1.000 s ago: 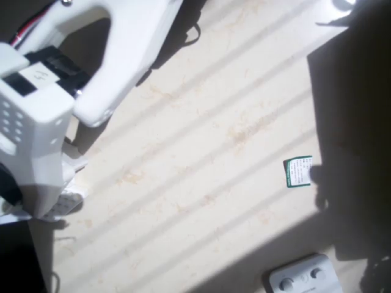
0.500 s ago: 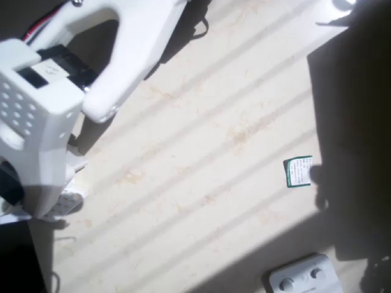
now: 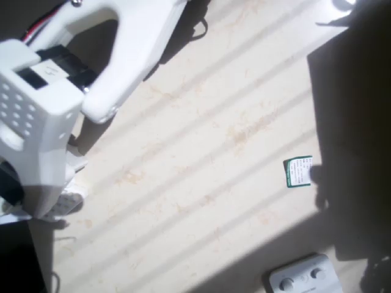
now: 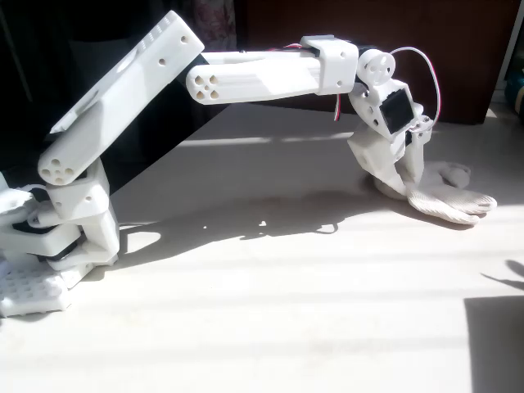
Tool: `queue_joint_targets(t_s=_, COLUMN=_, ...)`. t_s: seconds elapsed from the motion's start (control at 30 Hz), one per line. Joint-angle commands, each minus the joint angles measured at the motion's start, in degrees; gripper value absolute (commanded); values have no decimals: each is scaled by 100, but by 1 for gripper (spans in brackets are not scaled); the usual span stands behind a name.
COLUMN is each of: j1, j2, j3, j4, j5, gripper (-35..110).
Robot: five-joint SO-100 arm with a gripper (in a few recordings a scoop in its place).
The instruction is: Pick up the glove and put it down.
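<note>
Pale, wrinkled fabric glove (image 4: 446,199) lies on the sunlit cream table (image 4: 270,327), fixed view right, under the white two-finger gripper (image 4: 401,182). Fingers touch the glove; jaw state can't tell. Overhead: arm pos. unchanged vs 0.5 s ago. Table centre open. Small green-and-white card (image 3: 299,171): print unreadable. White box w/ round knobs (image 3: 303,278) at bottom edge.

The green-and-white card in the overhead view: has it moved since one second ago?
No. The green-and-white card lies at the same spot beside the dark shadow edge, on the table.
</note>
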Motion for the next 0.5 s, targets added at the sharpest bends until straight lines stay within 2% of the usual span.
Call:
queue_joint_targets(t_s=0.0, j1=-44, j2=44, j3=-185, j4=0, j5=-35, gripper=0)
queue_joint_targets(t_s=0.47, j1=211, j2=571, j3=-246, j4=70, j5=-18, gripper=0)
